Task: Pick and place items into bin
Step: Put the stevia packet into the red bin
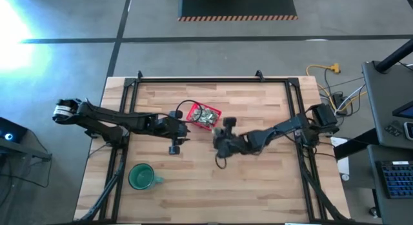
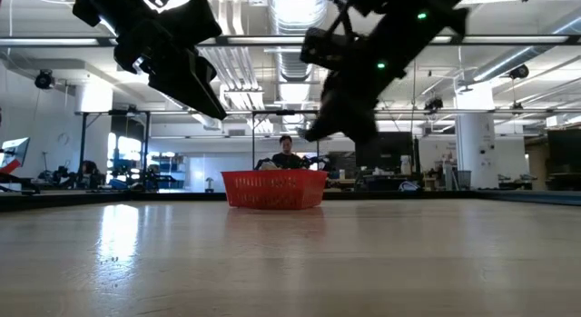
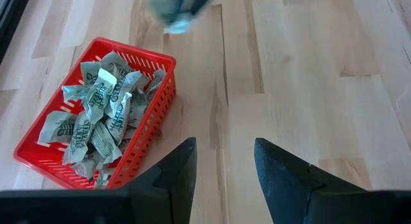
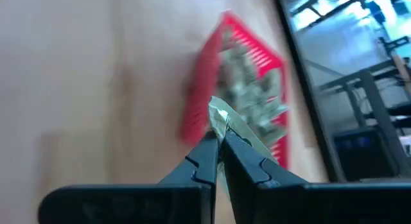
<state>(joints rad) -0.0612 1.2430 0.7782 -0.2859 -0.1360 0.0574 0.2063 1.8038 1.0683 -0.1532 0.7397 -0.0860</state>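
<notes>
We see the wooden table point(image 1: 258, 186) carrying the whole scene, its butcher-block top framed by dark rails. Taking the table's centre as the clock's hub in the high view, the left arm point(image 1: 110, 122) reaches in from nine o'clock and the right arm point(image 1: 290, 127) from three o'clock, both ending close to the middle. At about eight o'clock, well apart from everything else, stands a green mug point(image 1: 141, 176).

The red basket point(image 1: 204, 115) sits just off centre toward twelve o'clock, between the two arms' tips. We find it heaped with pale green-and-white wrapped pieces point(image 3: 96, 121), crinkled and lying every way up.

The left gripper point(image 3: 223, 166) hangs above bare wood just beside the basket, on its nine o'clock side; its fingers point(image 3: 176, 169) stand apart with nothing between them.

The right gripper point(image 4: 218, 144) is raised off the table near the basket's five o'clock corner. Its two tips are pinched narrowly together on a single wrapped piece point(image 4: 221, 118), which pokes out beyond them with the basket blurred behind it.

In the low view we also make out a person point(image 2: 287, 153) far back in the room, behind the basket.
</notes>
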